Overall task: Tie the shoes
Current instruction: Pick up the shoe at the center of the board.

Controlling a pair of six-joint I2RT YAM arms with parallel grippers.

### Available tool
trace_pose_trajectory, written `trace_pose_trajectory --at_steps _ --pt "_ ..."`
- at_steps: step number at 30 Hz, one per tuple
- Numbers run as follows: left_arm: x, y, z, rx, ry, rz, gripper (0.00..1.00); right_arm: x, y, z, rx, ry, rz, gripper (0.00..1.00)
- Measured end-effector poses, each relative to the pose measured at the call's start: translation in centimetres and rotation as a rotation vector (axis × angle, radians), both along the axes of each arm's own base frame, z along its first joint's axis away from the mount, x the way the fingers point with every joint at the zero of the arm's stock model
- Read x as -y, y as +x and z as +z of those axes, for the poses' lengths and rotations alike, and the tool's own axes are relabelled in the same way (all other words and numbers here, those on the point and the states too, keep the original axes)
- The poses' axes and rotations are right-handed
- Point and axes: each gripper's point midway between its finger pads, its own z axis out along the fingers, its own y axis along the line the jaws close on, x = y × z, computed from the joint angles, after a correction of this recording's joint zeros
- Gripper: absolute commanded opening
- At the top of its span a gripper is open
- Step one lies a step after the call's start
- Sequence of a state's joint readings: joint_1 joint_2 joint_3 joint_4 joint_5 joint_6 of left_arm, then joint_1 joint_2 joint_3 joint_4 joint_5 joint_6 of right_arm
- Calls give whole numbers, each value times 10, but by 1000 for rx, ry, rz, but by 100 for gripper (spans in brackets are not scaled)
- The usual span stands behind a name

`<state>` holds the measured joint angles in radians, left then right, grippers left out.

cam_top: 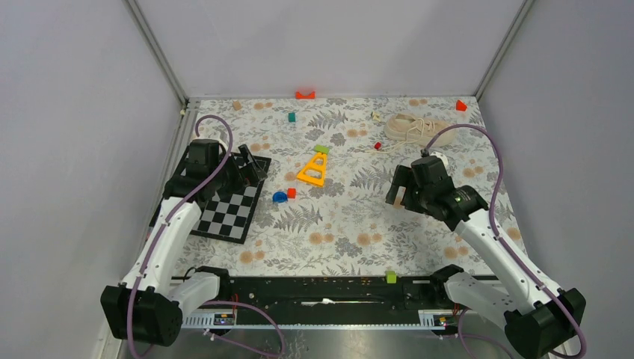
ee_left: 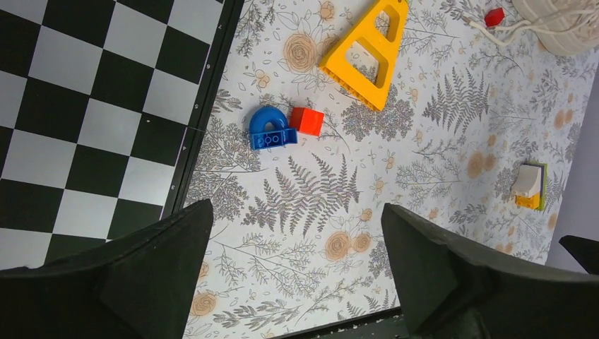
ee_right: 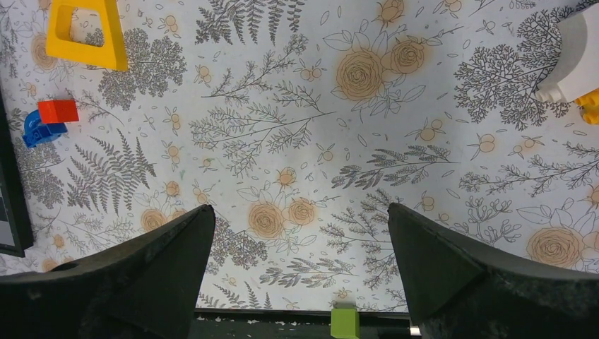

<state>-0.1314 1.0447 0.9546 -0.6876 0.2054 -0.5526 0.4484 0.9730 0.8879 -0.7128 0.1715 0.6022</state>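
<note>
Sneaker (cam_top: 416,128) by far edge (right side)

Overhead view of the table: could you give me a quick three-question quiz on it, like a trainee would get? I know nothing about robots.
1. True or false: the sneaker lies toward the far right of the table.
2. Which thing sits right beside the blue arch? A. red cube B. checkerboard C. sneaker
3. Fill in: the left gripper and the right gripper both stand ____, holding nothing.

Key: 1 true; 2 A; 3 open.
</note>
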Motion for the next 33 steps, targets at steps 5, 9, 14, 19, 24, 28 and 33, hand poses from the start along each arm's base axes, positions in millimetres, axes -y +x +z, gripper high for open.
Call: trace_pose_trajectory --at_steps 5,9,14,19,24,28,33 --pt "2 0 5 22 -8 -9 99 0 0 0 0 4 -6 100" --pt "6 -1 5 24 -25 -29 99 0 0 0 0 7 -12 100" --pt "19 -7 -1 19 -25 -85 99 0 0 -3 -4 13 -25 100" --pt "77 -34 -3 46 24 -311 99 2 0 -4 -5 14 -48 100" --pt "142 -76 -30 -7 77 -570 99 4 0 -7 -6 14 -66 100" --pt "163 -96 -55 -72 130 -665 99 10 -3 -10 -1 0 -92 100" --pt "171 -99 -58 -76 153 -688 99 30 6 -8 31 -48 -172 100"
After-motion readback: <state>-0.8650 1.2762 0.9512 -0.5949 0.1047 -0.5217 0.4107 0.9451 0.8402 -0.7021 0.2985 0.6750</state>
